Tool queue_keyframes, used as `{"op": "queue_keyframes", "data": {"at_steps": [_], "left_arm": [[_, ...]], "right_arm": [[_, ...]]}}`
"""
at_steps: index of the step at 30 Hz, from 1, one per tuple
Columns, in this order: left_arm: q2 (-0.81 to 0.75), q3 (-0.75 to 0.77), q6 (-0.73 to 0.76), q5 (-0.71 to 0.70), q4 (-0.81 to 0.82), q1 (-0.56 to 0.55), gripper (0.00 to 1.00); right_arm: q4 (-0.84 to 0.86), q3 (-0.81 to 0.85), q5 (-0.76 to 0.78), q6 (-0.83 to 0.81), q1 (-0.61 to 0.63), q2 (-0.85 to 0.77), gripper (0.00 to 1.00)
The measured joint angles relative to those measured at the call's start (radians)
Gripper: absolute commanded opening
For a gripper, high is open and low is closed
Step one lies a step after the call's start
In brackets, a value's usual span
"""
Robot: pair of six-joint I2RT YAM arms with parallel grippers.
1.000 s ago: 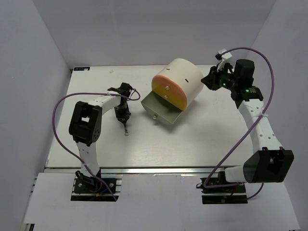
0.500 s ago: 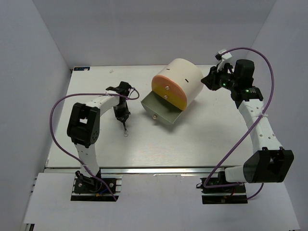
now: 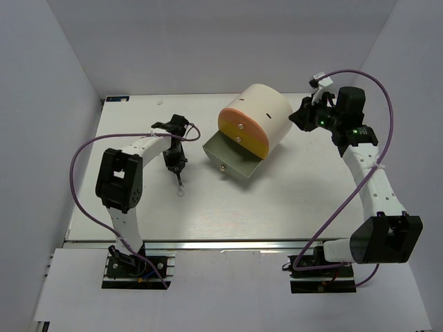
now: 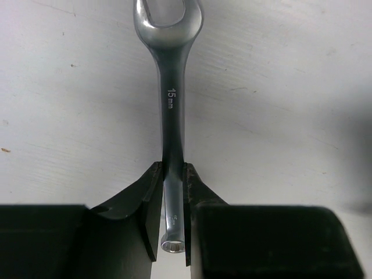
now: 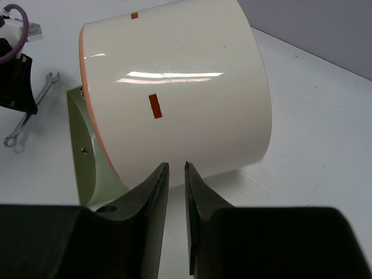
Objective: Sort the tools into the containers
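A flat silver wrench (image 4: 172, 93) marked 15 mm is held just above the white table, left of the cabinet. My left gripper (image 4: 172, 168) is shut on its shaft near the ring end; in the top view the gripper (image 3: 175, 164) stands over the wrench (image 3: 179, 183). The cream drum-shaped cabinet (image 3: 259, 114) has an orange front and one grey-green drawer (image 3: 232, 159) pulled open at its base. My right gripper (image 5: 176, 165) is empty, its jaws almost together, just right of the cabinet (image 5: 174, 87). No screwdrivers are in view.
The white table (image 3: 277, 200) is walled by pale panels on three sides. The right wrist view also shows the wrench (image 5: 29, 113) and the left gripper's black body (image 5: 14, 81) beyond the cabinet. A purple cable loops over each arm.
The left arm's elbow has shifted slightly to the left. The left gripper stays shut on the wrench. The right arm has not visibly moved.
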Motion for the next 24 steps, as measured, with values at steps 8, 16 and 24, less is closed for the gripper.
{"op": "queue_keyframes", "data": {"at_steps": [8,16,24], "left_arm": [[-0.052,0.01,-0.008,0.005,-0.004,0.0,0.0],[-0.079,0.035,-0.028,0.031,-0.024,0.0,0.0],[-0.114,0.051,-0.061,0.082,-0.039,0.001,0.0]], "right_arm": [[-0.001,-0.002,0.0,0.0,0.0,-0.001,0.23],[0.001,-0.009,0.0,0.0,0.0,-0.001,0.23],[0.004,-0.019,-0.001,0.001,0.0,-0.003,0.23]]}}
